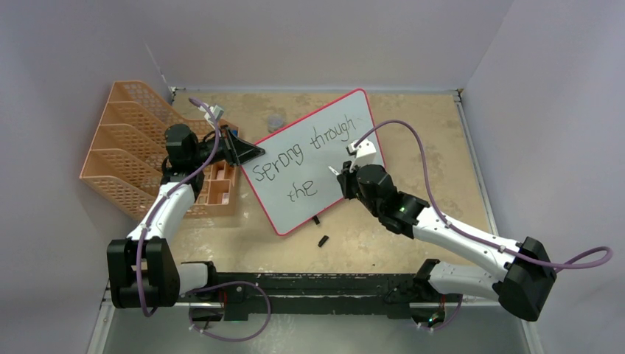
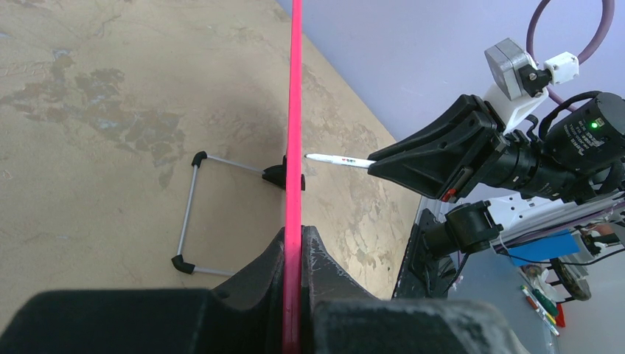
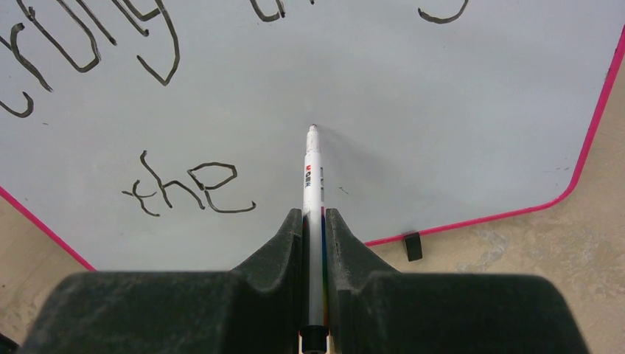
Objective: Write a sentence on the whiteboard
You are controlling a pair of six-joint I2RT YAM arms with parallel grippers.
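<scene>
The whiteboard (image 1: 324, 133) stands tilted in the middle of the table, its pink frame (image 2: 295, 88) edge-on in the left wrist view. My left gripper (image 2: 295, 234) is shut on its left edge. The sentence (image 1: 295, 151) reads "Serong through" with "the" (image 3: 191, 188) under it. A white marker (image 3: 313, 177) is held in my shut right gripper (image 3: 315, 214). The marker's tip sits at the bare board surface just right of "the"; whether it touches I cannot tell. The marker (image 2: 339, 159) points at the board's front face.
An orange mesh file rack (image 1: 140, 147) stands at the left, behind my left arm. A small black cap (image 1: 323, 240) lies on the table below the board. The board's wire stand (image 2: 188, 214) rests behind it. Walls close in on three sides.
</scene>
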